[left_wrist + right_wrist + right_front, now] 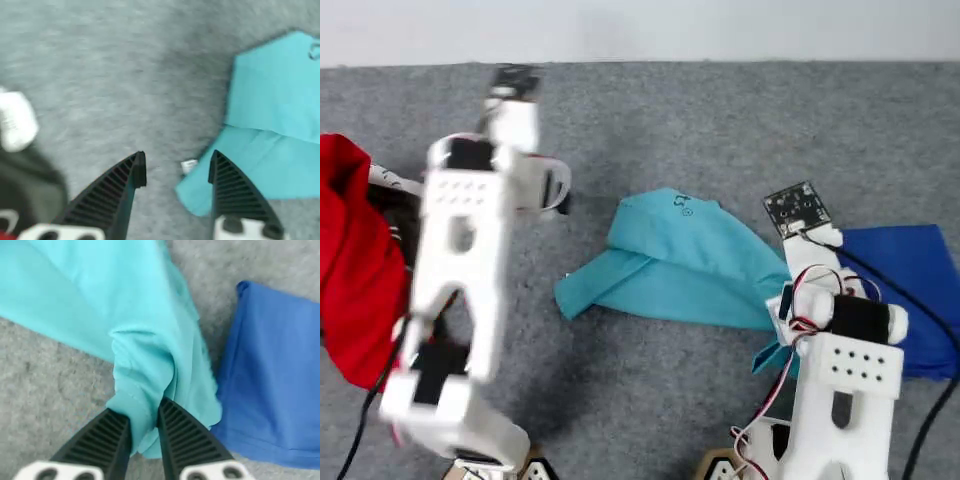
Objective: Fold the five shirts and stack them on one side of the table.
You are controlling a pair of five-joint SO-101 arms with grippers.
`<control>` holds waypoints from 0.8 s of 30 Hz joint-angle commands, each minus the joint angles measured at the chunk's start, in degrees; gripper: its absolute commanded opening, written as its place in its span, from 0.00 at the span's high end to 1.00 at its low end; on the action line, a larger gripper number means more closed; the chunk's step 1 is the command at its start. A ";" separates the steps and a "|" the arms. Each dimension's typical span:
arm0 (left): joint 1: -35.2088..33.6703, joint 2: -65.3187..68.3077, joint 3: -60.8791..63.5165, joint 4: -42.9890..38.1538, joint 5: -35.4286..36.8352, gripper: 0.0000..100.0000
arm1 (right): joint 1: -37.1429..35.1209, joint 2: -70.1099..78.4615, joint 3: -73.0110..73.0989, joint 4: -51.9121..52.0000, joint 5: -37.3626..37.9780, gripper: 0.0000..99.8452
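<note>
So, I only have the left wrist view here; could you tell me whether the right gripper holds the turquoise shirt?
Observer: Yes, the right gripper is shut on a bunched edge of the turquoise shirt.
Operator: Thank you. Does anything lie beyond that shirt?
Observer: A blue shirt lies flat right beside it, by the right arm.
Operator: And on the other side?
Observer: A red shirt is heaped beside the left arm.

A grey, felt-like surface [650, 130] carries a red shirt [355, 270] at the left edge, a turquoise shirt [690, 265] mid-way, and a blue shirt [910, 255] at the right.
</note>
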 commanded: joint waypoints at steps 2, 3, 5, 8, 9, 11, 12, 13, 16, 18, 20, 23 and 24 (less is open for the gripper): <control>6.59 16.35 -19.38 9.58 0.44 0.79 | 0.31 1.71 0.00 -1.10 0.62 0.99; 7.47 19.52 -23.16 11.43 0.44 0.79 | 0.13 1.98 0.09 -1.10 0.62 0.99; 8.62 25.23 -30.73 13.89 0.44 0.79 | 0.13 2.33 0.18 -1.10 0.62 0.99; 9.58 32.35 -39.25 13.80 0.53 0.79 | 0.13 2.51 0.18 -1.10 0.62 0.99; 10.20 34.64 -41.54 13.80 0.53 0.79 | 0.13 2.51 0.18 -1.10 0.62 0.99; 10.73 38.24 -45.67 13.71 0.53 0.79 | 0.13 2.51 0.26 -1.10 0.62 0.99; 10.81 39.91 -48.04 13.71 0.53 0.79 | 0.13 2.51 0.26 -1.10 0.62 0.99; 10.73 41.58 -50.86 13.71 0.53 0.79 | 0.13 2.51 0.26 -1.10 0.62 0.99; 9.85 46.42 -58.86 13.71 0.53 0.79 | 0.13 2.51 0.26 -1.10 0.62 0.99; 9.76 50.02 -63.08 13.71 0.53 0.79 | 0.13 2.51 0.26 -1.10 0.62 0.99; 9.85 53.71 -67.74 13.01 0.62 0.79 | 0.13 2.51 0.26 -1.10 0.62 0.99; 10.02 58.55 -74.33 12.22 0.62 0.79 | 0.13 2.51 0.26 -1.10 0.62 0.99; 10.02 59.87 -76.00 12.57 0.62 0.79 | 0.13 2.51 0.26 -1.10 0.62 0.99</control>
